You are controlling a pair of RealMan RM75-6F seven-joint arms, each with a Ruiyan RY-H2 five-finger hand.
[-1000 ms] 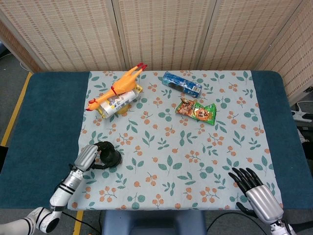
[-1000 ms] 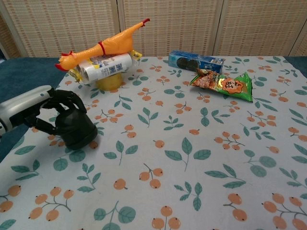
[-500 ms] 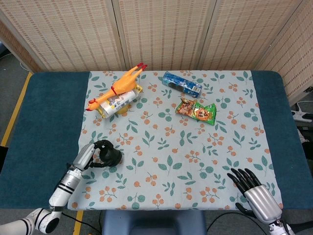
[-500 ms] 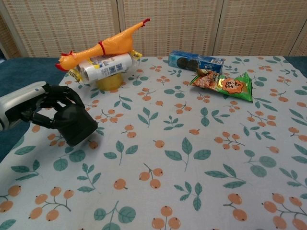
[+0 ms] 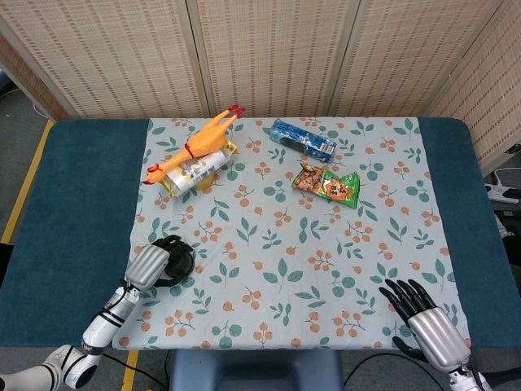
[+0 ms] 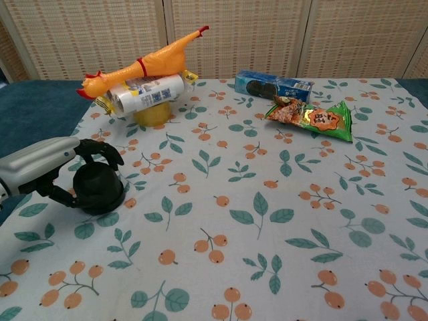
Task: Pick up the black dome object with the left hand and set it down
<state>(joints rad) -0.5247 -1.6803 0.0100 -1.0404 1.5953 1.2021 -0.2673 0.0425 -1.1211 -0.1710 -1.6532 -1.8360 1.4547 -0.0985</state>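
The black dome object (image 5: 182, 262) (image 6: 99, 190) stands upright on the floral cloth near the table's front left. My left hand (image 5: 151, 265) (image 6: 41, 163) wraps it from the left, fingers curved around its far side and the thumb low at its near side. My right hand (image 5: 425, 321) hovers at the front right corner, fingers spread and holding nothing; only the head view shows it.
An orange rubber chicken (image 5: 195, 144) (image 6: 140, 65) lies on a white can (image 5: 195, 169) (image 6: 148, 92) at the back left. A blue cookie box (image 5: 303, 140) (image 6: 273, 85) and a green snack bag (image 5: 327, 185) (image 6: 311, 118) lie at the back centre. Dark blue table (image 5: 73, 204) borders the cloth.
The dome was tipped and raised in my left hand half a second ago; now it sits flat on the cloth, slightly nearer the front edge. The right hand has not moved.
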